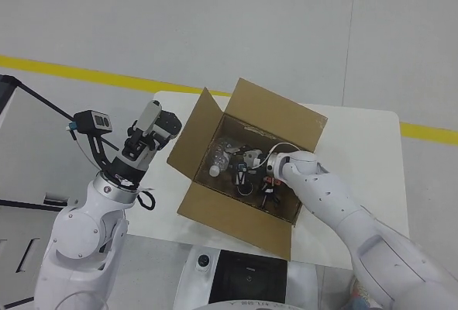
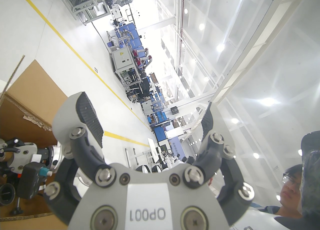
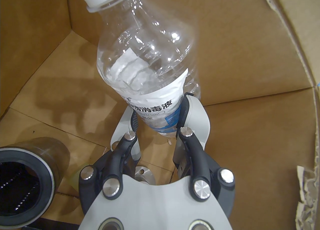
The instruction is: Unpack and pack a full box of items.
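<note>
An open cardboard box [image 1: 213,209] stands in the middle of the white table [image 1: 368,155]. My right arm is down inside it. There my right gripper [image 3: 158,113] is shut on the lower body of a clear plastic bottle [image 3: 145,65] with a white cap and a white and blue label. From above, the bottle [image 1: 222,151] lies near the box's left inner wall, with the right gripper [image 1: 246,161] beside it. My left gripper [image 2: 147,118] is open and holds nothing. It is raised left of the box [image 2: 30,95], pointing upward, and appears in the top view as well [image 1: 149,124].
A black cylinder with a dark ring [image 3: 22,178] and a metal flange [image 3: 143,173] lie on the box floor near the right gripper. Several small dark items [image 1: 267,190] sit under the right wrist. The box flaps stand up around the opening.
</note>
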